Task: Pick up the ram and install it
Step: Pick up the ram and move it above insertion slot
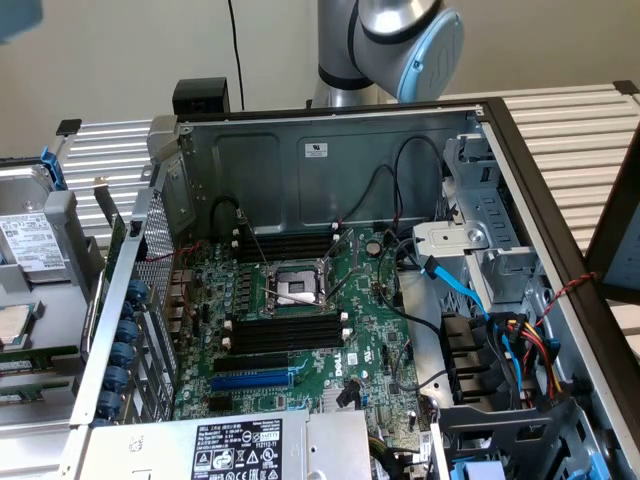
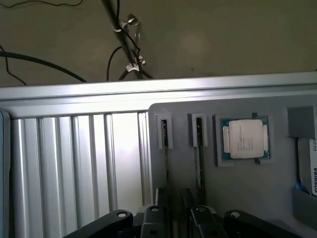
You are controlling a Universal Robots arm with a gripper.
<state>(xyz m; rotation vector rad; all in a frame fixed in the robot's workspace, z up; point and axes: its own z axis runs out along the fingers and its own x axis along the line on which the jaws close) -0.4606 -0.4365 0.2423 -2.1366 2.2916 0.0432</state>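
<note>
Tool [image 2: 176, 222], jaws slightly open, near two ram sticks [image 2: 165, 141] [image 2: 198, 148] slotted in one gray tray [image 2: 277, 198], one processor [image 2: 244, 139] beside them

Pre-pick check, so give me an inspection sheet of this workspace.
Surface: ribbed metal table, grey parts tray on it.
Job's things: two ram sticks on edge in tray slots; motherboard memory slots look empty.
Clutter: processor and hard drive in tray pockets.
Grippers: gripper open, by the ram sticks, holding nothing.
Cables: black cables beyond the table; blue cable inside the case.
Surroundings: open computer case, robot arm behind it.
</note>
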